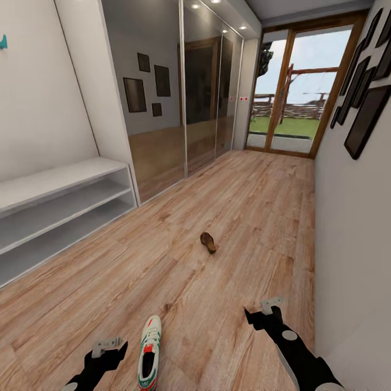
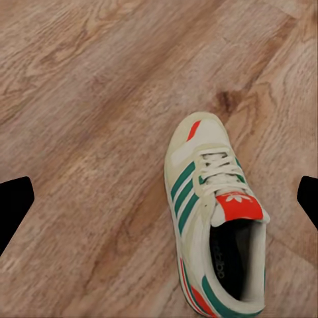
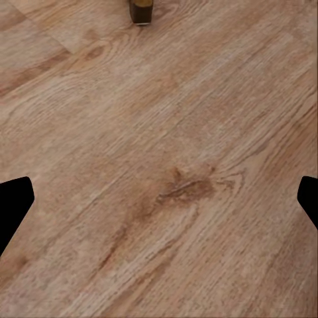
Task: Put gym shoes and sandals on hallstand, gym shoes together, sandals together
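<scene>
- Corridor floor (image 1: 244,206): one sneaker (image 1: 149,353) near, a sandal (image 1: 208,242) farther; rack (image 1: 65,190) bare.
- Left claw (image 1: 108,347), right claw (image 1: 264,314): both apart, empty.
- Likely next: left claw lowers over sneaker.

1. the corridor floor (image 1: 260,206) lay open ahead, bare planks running to the glass door (image 1: 296,87) at the far end.
2. a gym shoe (image 1: 149,353) lay on the planks just beside the left gripper (image 1: 108,347), toe pointing away, between the two arms.
3. a sandal (image 1: 208,242) lay farther out mid-corridor, well apart from the shoe, with bare floor all round it.
4. under the right gripper (image 1: 264,313) the planks were bare; a white wall (image 1: 353,228) stood close on its outer side.
5. the hallstand (image 1: 60,209) stood along the left wall, its bench top and two open shelf rows unoccupied.
6. mirrored wardrobe doors (image 1: 179,92) closed the left side beyond it.
</scene>
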{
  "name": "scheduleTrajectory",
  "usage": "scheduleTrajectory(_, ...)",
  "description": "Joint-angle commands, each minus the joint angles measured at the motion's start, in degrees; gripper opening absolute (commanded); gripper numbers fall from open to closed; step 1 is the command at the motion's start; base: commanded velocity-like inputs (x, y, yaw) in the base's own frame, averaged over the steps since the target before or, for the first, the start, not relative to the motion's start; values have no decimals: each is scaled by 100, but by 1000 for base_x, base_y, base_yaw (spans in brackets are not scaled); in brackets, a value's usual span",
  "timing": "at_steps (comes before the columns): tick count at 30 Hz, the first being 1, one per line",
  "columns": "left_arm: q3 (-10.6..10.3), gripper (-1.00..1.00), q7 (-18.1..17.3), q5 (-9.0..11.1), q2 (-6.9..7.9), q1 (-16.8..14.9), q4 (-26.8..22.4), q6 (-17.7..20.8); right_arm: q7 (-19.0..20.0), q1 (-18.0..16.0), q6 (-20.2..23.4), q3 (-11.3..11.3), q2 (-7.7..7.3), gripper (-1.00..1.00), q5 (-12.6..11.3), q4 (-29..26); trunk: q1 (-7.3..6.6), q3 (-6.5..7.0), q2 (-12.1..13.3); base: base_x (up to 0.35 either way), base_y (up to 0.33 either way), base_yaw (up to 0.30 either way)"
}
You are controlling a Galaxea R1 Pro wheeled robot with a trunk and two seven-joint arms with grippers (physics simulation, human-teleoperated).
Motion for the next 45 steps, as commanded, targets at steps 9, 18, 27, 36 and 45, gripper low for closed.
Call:
scheduleTrajectory(9,-36,100,-76,59,-5,-6,12,2,13,-3,98,6,15,100,38,-767,197,-167,-364,0,0,0)
scheduleTrajectory(18,-47,100,-100,-33,-10,-6,16,6,17,-3,805,11,16,100,26,-1546,395,-328,-725,0,0,0)
scheduleTrajectory(27,-44,100,-112,-528,-64,-36,18,44,19,-2,1131,4,12,100,24,-1738,592,-490,-1086,0,0,0)
scheduleTrajectory(36,-35,100,-115,-802,-99,-56,10,249,19,-2,1176,3,13,100,25,-1764,674,-677,-1215,0,0,0)
scheduleTrajectory(45,-31,100,-125,-842,-160,-59,-2,311,19,-2,1177,1,15,100,23,-1760,697,-892,-1227,0,0,0)
